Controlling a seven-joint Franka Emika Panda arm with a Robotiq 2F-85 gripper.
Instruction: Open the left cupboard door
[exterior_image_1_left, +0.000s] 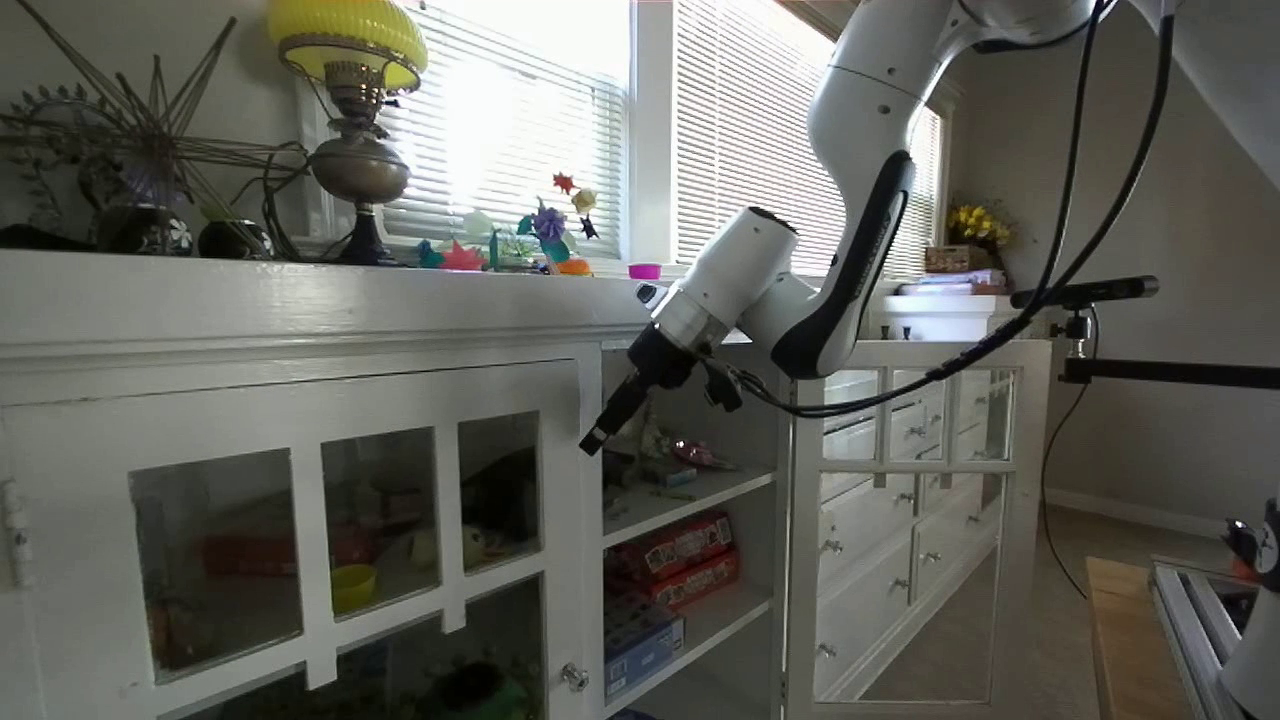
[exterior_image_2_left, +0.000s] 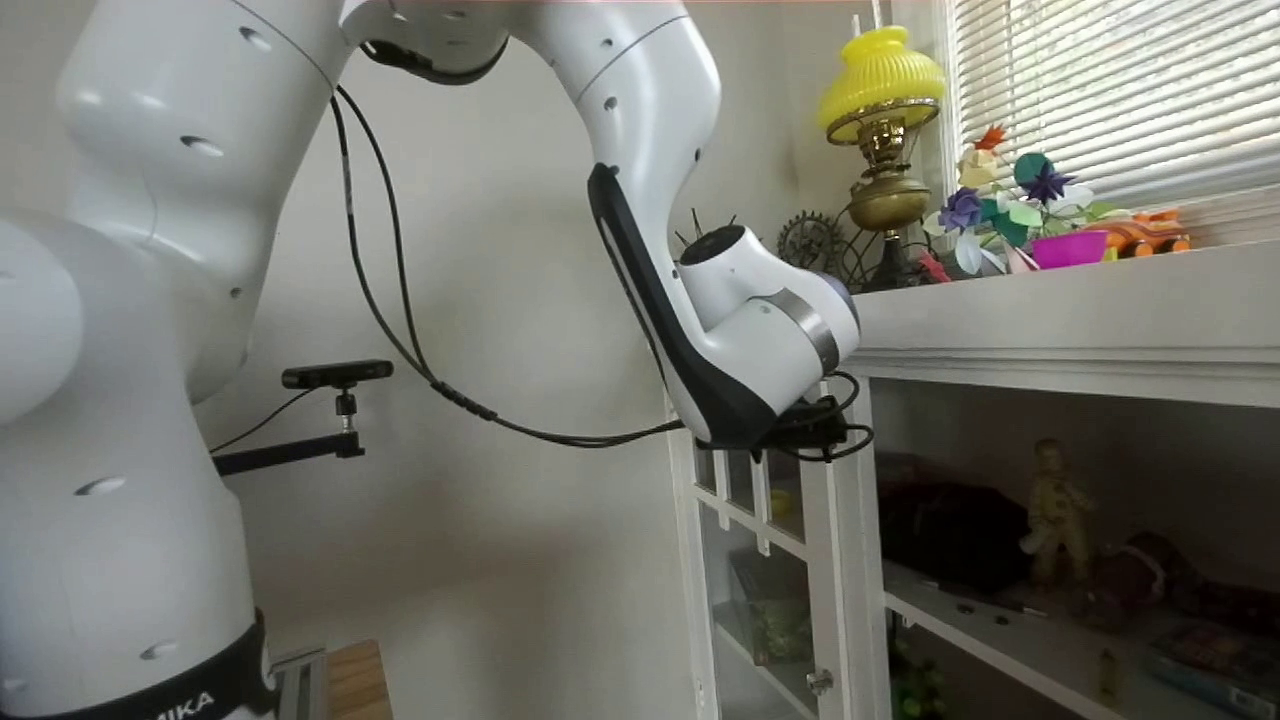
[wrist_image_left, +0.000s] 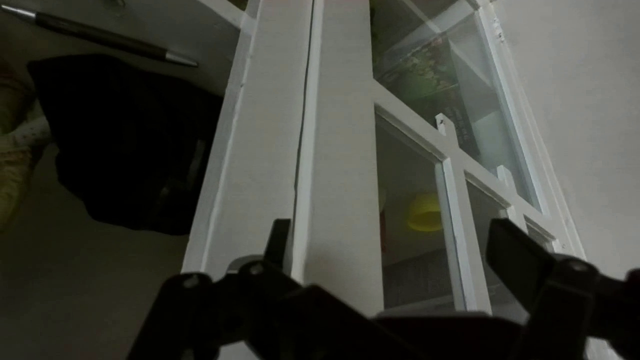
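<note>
The left cupboard door (exterior_image_1_left: 562, 560) is a wide white frame with glass panes, at the left of an exterior view. It looks shut or nearly shut. Its frame edge also shows in an exterior view (exterior_image_2_left: 825, 600) and in the wrist view (wrist_image_left: 345, 175), where a thin dark gap runs between it and the post. Its glass knob (exterior_image_1_left: 575, 677) is low on that edge, well below my gripper. My gripper (exterior_image_1_left: 592, 440) is open and empty near the door's upper edge. In the wrist view (wrist_image_left: 395, 255) one finger is by the gap, the other before the panes; contact is unclear.
The open shelves (exterior_image_1_left: 690, 505) beside the post (wrist_image_left: 265, 125) hold boxes, a figurine (exterior_image_2_left: 1057, 515) and a dark cloth-like item (wrist_image_left: 125, 145). A second glazed door (exterior_image_1_left: 800, 600) stands open. A yellow lamp (exterior_image_1_left: 360, 170) and paper flowers (exterior_image_1_left: 550, 225) stand on the ledge above.
</note>
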